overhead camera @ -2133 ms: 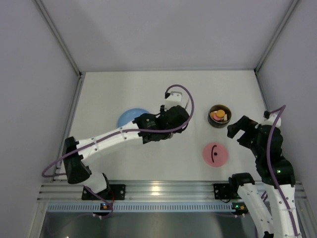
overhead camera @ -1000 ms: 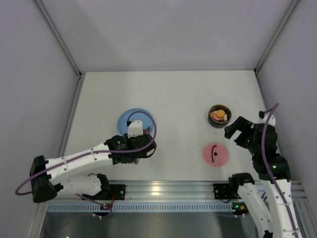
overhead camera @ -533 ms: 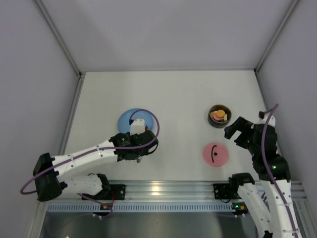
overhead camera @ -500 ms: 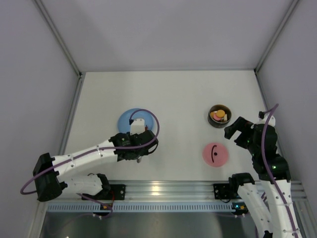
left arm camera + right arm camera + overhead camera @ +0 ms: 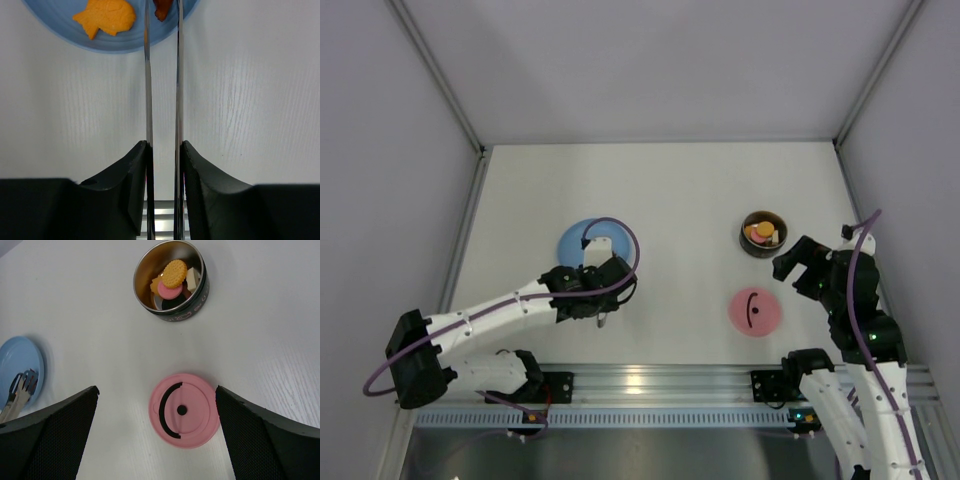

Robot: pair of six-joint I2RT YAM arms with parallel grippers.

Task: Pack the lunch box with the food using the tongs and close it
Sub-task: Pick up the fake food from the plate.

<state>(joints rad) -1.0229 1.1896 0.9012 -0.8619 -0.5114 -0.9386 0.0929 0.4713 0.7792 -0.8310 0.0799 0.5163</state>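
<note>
Squeezing the tongs (image 5: 148, 90) near their joined end, the left gripper (image 5: 163, 146) has a dark finger pressed against each slim arm, so the two arms run almost parallel with only a thin gap between them. Their long axis points straight ahead from the wrist, away from the arm bases, and the tips reach just over the near rim of the light-blue plate (image 5: 115, 46). There they appear to pinch a dark red piece (image 5: 161, 7), though the frame edge cuts off the very tips, so the hold cannot be confirmed. An orange fish-shaped piece (image 5: 106, 17) lies just to the left of the tongs on the same plate, untouched. The lunch box (image 5: 175, 315) stands well apart, far across the table toward the right arm's side, already holding a round biscuit (image 5: 175, 271), a pink piece (image 5: 168, 288) and a few others. Any carry from the plate therefore has to sweep sideways to the right – crosswise to the way the tongs point. The right gripper (image 5: 156, 390) hangs with its jaws spread wide and empty off to the right of the pink lid (image 5: 197, 412), which lies flat just on the near side of the box – clearly the nearer arm for closing.
</note>
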